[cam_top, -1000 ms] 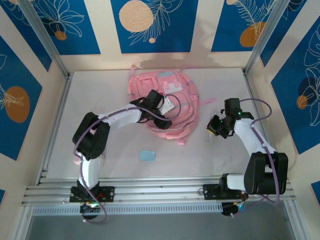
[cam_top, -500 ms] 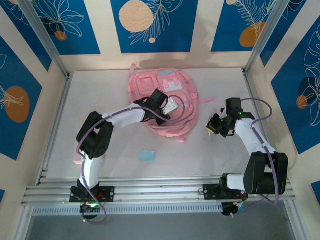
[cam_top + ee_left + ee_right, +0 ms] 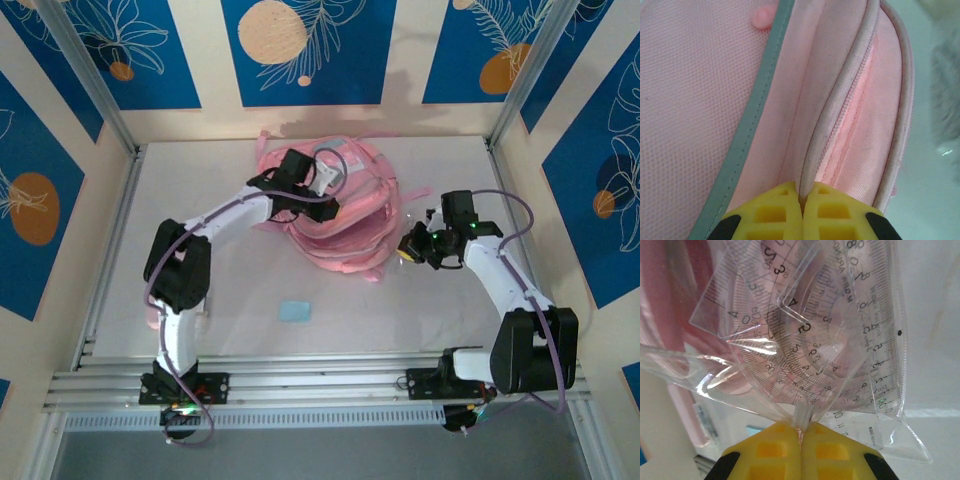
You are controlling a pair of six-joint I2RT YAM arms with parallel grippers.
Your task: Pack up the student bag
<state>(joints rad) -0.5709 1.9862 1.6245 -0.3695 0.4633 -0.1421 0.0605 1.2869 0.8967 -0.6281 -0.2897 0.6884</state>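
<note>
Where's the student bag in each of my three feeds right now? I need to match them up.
Top external: student bag, centre-back of the table, bunched between the arms.
Left wrist: its pink fabric up close, left hand pinching the zip edge.
Right wrist: pink at far left, behind the clear ruler set.
Shared landmark: that pinched zip edge, also under the left hand in top external.
</note>
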